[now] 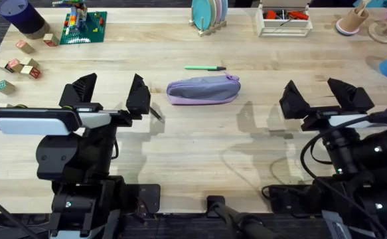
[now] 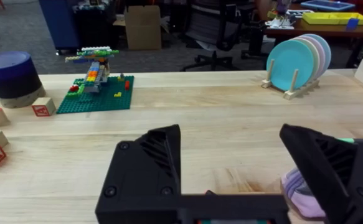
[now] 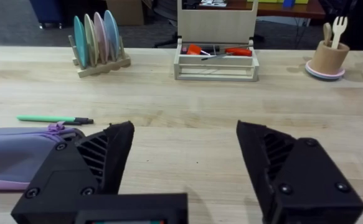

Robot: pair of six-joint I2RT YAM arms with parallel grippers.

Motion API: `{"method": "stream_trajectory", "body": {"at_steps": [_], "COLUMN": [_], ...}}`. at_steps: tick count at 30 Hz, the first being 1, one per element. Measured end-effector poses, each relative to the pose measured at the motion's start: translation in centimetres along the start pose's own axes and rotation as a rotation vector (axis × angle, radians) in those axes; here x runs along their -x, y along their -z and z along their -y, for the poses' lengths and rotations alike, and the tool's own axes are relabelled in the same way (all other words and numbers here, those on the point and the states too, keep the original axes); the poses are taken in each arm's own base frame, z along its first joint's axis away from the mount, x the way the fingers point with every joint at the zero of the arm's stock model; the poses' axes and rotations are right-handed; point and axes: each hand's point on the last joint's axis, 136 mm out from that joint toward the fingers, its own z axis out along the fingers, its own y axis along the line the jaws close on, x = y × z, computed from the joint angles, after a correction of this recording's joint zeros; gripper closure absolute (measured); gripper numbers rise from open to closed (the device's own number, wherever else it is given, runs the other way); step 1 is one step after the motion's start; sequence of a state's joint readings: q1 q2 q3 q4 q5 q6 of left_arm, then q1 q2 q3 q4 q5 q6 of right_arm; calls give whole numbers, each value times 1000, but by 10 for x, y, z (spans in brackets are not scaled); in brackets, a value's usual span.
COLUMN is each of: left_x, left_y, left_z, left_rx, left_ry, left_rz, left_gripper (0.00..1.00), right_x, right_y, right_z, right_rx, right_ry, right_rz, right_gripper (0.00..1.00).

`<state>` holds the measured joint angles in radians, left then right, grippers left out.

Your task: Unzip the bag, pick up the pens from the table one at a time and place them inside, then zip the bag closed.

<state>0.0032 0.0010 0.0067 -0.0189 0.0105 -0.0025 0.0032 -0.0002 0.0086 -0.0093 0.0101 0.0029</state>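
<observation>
Lavender-purple soft fabric pouch (image 1: 203, 90), oblong, lying flat near the middle of the light wooden plank tabletop (image 1: 200, 146), long side across the overhead view, zipper along the top looking closed, small pull tab at its right end (image 1: 233, 78). Slim light green pen with a dark tip (image 1: 204, 68) just beyond the pouch on its far side, parallel to it, apart from the fabric. Short dark slim object (image 1: 155, 113) on the wood beside the left gripper's inner finger; too small to tell whether a pen.

Left gripper (image 1: 110, 95) black, well above the table to the left of the pouch, jaws spread wide, nothing between them; pouch's end just beside its right finger in the left wrist view (image 2: 299, 190). Right gripper (image 1: 319, 96) black, to the right of the pouch and well apart from it, jaws likewise wide and empty.

Farther back: rack of pastel plates (image 1: 208, 14), white wooden caddy with red-handled tools (image 1: 283, 20), green brick baseplate with a small build (image 1: 82, 26), scattered wooden cubes (image 1: 19, 66), dark blue cylinder (image 1: 22, 14).
</observation>
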Motion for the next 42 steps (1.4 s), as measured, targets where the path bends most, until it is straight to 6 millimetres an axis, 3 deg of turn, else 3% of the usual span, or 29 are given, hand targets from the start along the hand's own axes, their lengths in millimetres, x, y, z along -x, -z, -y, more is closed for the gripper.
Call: {"method": "stream_trajectory", "body": {"at_steps": [16, 22, 26, 34, 42], "left_x": [0, 13, 19, 89, 111], "left_y": [0, 1, 4, 19, -5], "left_z": [0, -1, -4, -16, -19], "left_rx": [0, 6, 22, 96, 117], "left_ry": [-3, 34, 67, 81, 46], "left_rz": [1, 50, 19, -35, -272], "left_gripper": [6, 7, 7, 7, 7], "right_x": [-2, 7, 10, 65, 104], "right_y": [0, 1, 5, 9, -21], "right_z": [2, 5, 10, 20, 22], "right_rx": [-9, -30, -55, -104, -101], "right_ry": [5, 12, 12, 18, 24], "right_rz": [-10, 23, -51, -248, -492], "right_gripper": [6, 5, 6, 6, 6]}}
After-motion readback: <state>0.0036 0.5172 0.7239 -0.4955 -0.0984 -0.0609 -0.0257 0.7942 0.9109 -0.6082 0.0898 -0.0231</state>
